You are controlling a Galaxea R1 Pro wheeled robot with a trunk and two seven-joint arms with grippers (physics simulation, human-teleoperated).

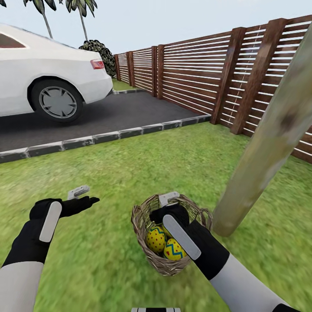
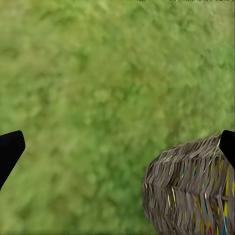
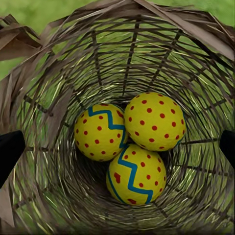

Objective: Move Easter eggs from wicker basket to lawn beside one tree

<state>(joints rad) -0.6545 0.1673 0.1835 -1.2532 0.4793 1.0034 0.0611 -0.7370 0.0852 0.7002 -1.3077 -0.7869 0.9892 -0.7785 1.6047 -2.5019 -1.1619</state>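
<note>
The wicker basket (image 1: 147,255) sits on the lawn (image 1: 130,164) close to the foot of the tree trunk (image 1: 264,151). Two Easter eggs (image 1: 156,239) show in it in the head view; the right wrist view shows all three eggs (image 3: 154,121) together on its bottom. My right gripper (image 1: 168,209) hangs over the basket's mouth, pointing down into it, open (image 3: 117,149), its fingertips (image 3: 10,152) wide apart and above the eggs. Left of the basket, my left gripper (image 1: 82,198) is held open (image 2: 117,147) above bare grass, with the basket's wall (image 2: 191,191) beside it.
A dark asphalt driveway (image 1: 108,115) with a stone kerb (image 1: 108,137) runs behind the lawn, with a white car (image 1: 47,76) parked on it. A slatted wooden fence (image 1: 203,73) closes the back and right. Grass lies open around the tree's base.
</note>
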